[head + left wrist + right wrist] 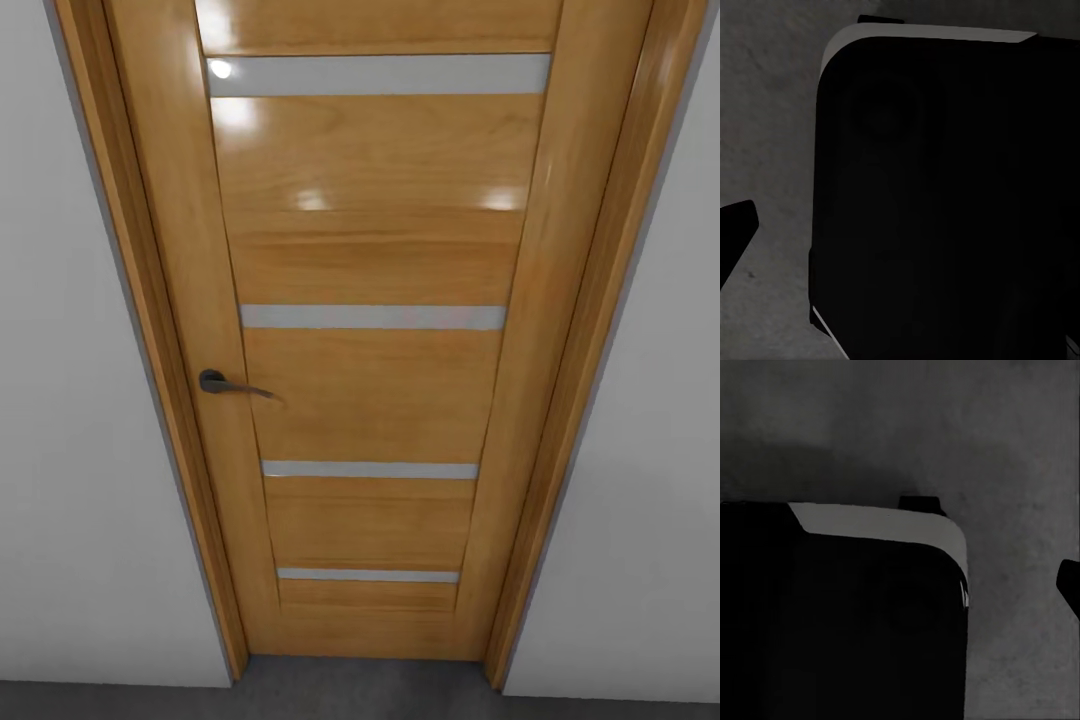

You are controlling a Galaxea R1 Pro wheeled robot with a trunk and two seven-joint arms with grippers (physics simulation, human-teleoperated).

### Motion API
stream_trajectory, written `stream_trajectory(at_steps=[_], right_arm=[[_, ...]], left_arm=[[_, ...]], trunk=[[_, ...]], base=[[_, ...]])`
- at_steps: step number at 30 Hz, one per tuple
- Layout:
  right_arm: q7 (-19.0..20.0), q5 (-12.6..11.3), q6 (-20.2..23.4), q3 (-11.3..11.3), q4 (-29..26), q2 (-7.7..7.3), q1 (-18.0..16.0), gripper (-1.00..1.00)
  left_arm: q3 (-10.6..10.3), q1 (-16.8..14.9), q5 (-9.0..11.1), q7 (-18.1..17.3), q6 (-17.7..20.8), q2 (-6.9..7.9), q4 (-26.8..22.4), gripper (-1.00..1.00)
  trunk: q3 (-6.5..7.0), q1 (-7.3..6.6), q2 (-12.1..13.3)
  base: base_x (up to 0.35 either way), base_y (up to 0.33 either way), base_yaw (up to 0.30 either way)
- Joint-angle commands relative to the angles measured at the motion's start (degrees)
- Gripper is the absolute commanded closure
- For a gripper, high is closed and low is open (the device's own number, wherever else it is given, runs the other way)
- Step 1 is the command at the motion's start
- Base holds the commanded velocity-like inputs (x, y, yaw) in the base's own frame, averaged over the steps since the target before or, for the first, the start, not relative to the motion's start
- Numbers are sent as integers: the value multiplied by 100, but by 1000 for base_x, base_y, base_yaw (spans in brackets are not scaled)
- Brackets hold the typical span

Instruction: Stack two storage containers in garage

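While the head view faces a closed orange wooden door (375, 330) (dark handle (225, 384) at nine o'clock), both wrist views show dark mottled floor (765, 135) beside a black robot body (840, 630). Whether either claw is open, I cannot tell; containers unseen.

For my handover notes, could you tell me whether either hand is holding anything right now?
It cannot be told: both wrist views show a dark body over grey floor, with no container in sight.

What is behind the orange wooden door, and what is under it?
The wooden door is closed, with its dark handle level, so whatever lies behind it is covered. Under its lower edge there is dark grey floor. White walls stand on both sides.
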Motion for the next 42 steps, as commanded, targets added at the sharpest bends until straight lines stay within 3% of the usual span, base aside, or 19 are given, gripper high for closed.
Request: stream_trajectory(at_steps=[1,7,12,17,19,23,27,29,31,32,35,38,39,40,42], right_arm=[[8,19,83,0,-199,3,-2,-100],[0,323,1284,-7,-1925,22,-112,-100],[-11,388,2189,-15,-2788,35,-656,-100],[0,396,2484,-17,-2978,62,-1341,-100],[-9,411,2520,-16,-3023,160,-1547,-100],[-10,450,2580,-10,-3054,502,-1897,-100],[-7,473,2799,-9,-3066,674,-2190,-100],[-6,465,3030,-9,-3069,730,-2444,-100],[-19,455,3452,-9,-3071,877,-2895,-100],[-11,465,3673,-7,-3078,1028,-3197,-100],[12,467,3741,12,-3147,1028,-3356,-100],[33,470,3769,205,-3363,1028,-3433,-100],[45,467,3782,512,-3610,1028,-3458,-100],[49,466,3785,634,-3697,1028,-3464,-100],[54,464,3762,1304,-4058,1028,-3477,-100]], left_arm=[[2,0,59,3,-2,-1,-4,-100],[2,0,59,3,-2,-6,-4,-100],[1,0,59,3,-4,-9,-4,-100],[0,0,59,2,-9,-14,-4,-100],[-3,0,55,1,-10,-17,-4,-100],[-6,0,52,-4,-8,-18,-4,-100],[-6,0,51,-8,-9,-19,-4,-100],[-6,0,51,-11,-10,-19,-4,-100],[-6,0,51,-13,-11,-19,-4,-100],[-6,0,49,-14,-11,-19,-4,-100],[-6,0,45,-14,-11,-19,-4,-100],[-6,0,43,-14,-11,-19,-4,-100],[-6,0,42,-14,-11,-19,-4,-100],[-6,0,42,-14,-11,-19,-4,-100],[-12,0,42,-14,-7,-19,-4,-100]], trunk=[[-7,0,-3],[-7,0,-3],[-7,0,-3],[-7,0,-3],[-7,0,-3],[-7,0,-3],[-7,0,-3],[-7,0,-3],[-7,0,-3],[-7,0,-3],[-7,0,-3],[-7,0,-3],[-7,0,-3],[-7,0,-3],[-7,0,-3]], base=[[0,0,0],[0,0,0],[0,0,0],[0,0,0],[0,0,0],[0,0,0],[0,0,0],[0,0,0],[0,0,0],[0,0,0],[0,0,0],[0,0,0],[0,0,0],[0,0,0],[0,0,0]])
